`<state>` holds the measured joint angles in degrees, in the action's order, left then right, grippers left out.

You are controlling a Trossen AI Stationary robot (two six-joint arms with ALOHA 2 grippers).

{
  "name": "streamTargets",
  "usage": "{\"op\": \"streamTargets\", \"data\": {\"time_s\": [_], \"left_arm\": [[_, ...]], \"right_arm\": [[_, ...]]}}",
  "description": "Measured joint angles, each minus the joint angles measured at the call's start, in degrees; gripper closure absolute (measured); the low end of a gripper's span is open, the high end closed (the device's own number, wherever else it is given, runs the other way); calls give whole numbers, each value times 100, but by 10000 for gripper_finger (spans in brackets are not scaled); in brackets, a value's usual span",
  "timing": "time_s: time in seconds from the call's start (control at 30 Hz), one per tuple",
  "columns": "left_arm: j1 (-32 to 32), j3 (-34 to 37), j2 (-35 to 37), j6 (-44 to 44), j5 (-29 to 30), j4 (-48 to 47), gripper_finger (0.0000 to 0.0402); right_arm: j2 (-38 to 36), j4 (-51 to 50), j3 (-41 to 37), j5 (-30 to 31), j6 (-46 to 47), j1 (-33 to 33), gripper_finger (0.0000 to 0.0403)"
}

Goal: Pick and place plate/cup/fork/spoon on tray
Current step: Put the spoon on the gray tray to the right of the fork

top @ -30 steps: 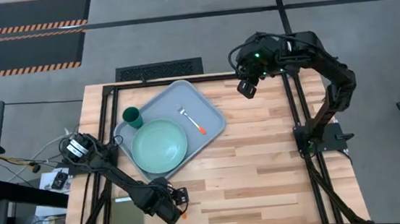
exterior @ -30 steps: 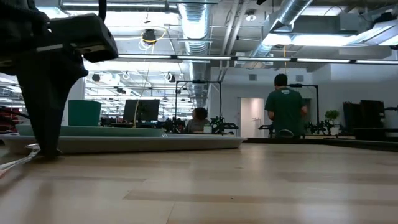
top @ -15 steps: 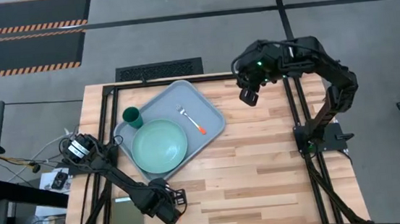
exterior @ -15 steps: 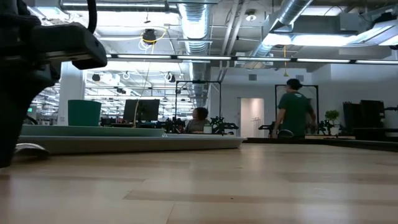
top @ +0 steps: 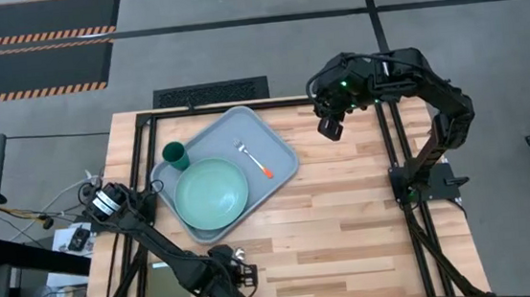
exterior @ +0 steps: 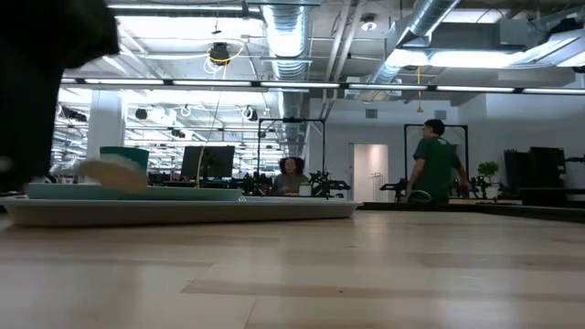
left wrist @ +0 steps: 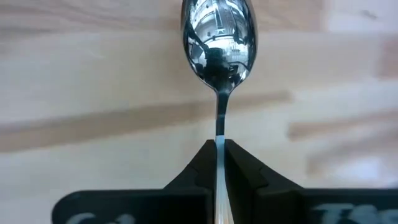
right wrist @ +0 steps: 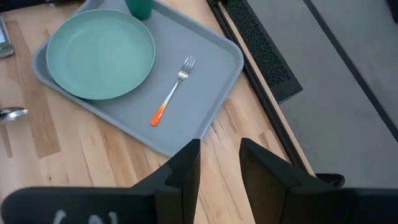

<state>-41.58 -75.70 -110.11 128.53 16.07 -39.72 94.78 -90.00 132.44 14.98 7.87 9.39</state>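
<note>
We see the left gripper (left wrist: 221, 155) at the table's near edge, left of centre, its fingers (left wrist: 193, 171) clenched on the thin stem of the spoon (left wrist: 219, 43), whose bowl sticks out over the bare wood. On the tray (top: 280, 152) at the far left lie the plate (top: 212, 192), the cup (top: 176, 156) at its far-left corner, and the fork (top: 254, 159) to the plate's right. The right gripper (right wrist: 219, 163) hangs beyond the tray's right side, fingers apart, grasping nothing. In the low view the spoon may be the blur by the tray; we cannot tell.
</note>
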Motion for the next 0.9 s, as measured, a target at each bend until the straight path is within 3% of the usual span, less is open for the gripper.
{"op": "streamTargets", "data": {"time_s": [0.2, 0.3, 0.5, 0.73, 0.9], "left_arm": [[98, -796, -8, -896, 333, -354, 400], [246, -1198, -7, -1640, 144, -1073, 401], [786, -1510, 366, -4042, -217, -2300, 401], [1622, -1517, 1223, -6467, 237, -2267, 401], [2281, -1517, 1817, -8273, -59, -2129, 401]], "right_arm": [[-61, -3, -4, -47, -239, 19, 268], [-171, -2, 1, -459, -531, 6, 270], [-415, 15, 0, -1506, -1208, -17, 270], [-717, 1, 0, -2075, -1597, -285, 271], [-924, 8, 0, -2122, -1947, -614, 270]]}}
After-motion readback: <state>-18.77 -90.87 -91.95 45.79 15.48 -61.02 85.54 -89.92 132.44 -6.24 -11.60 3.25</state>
